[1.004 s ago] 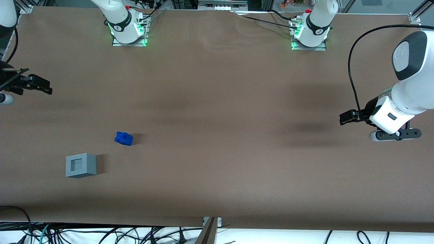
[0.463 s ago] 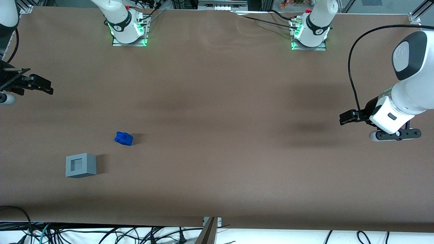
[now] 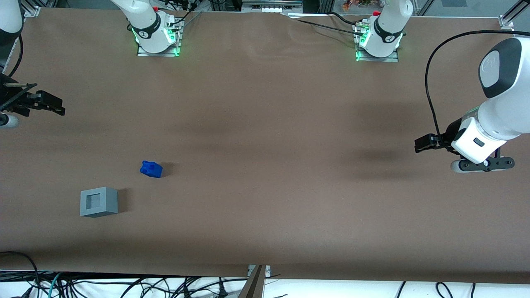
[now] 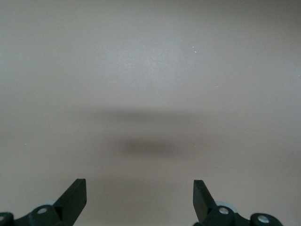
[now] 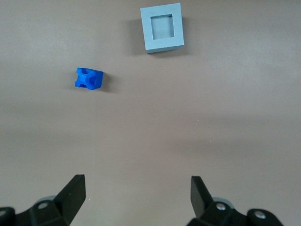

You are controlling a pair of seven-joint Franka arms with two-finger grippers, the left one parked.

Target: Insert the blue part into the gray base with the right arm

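Note:
The blue part (image 3: 151, 169) (image 5: 88, 78) lies alone on the brown table cover. The gray base (image 3: 98, 201) (image 5: 162, 28) stands nearer to the front camera than the blue part, a short gap away, with its square recess facing up and nothing in it. My right arm's gripper (image 3: 54, 105) (image 5: 138, 186) hangs at the working arm's end of the table, farther from the front camera than both objects and well apart from them. Its black fingers (image 5: 73, 190) stand wide open with only bare table between them.
The brown table cover (image 3: 265, 136) spreads wide around both objects. Two arm bases with green lights (image 3: 156, 39) (image 3: 377, 43) sit along the table's edge farthest from the front camera. Loose cables (image 3: 124, 285) lie below the near edge.
The right gripper has shifted very slightly toward the table's middle. The blue part and the gray base have not moved.

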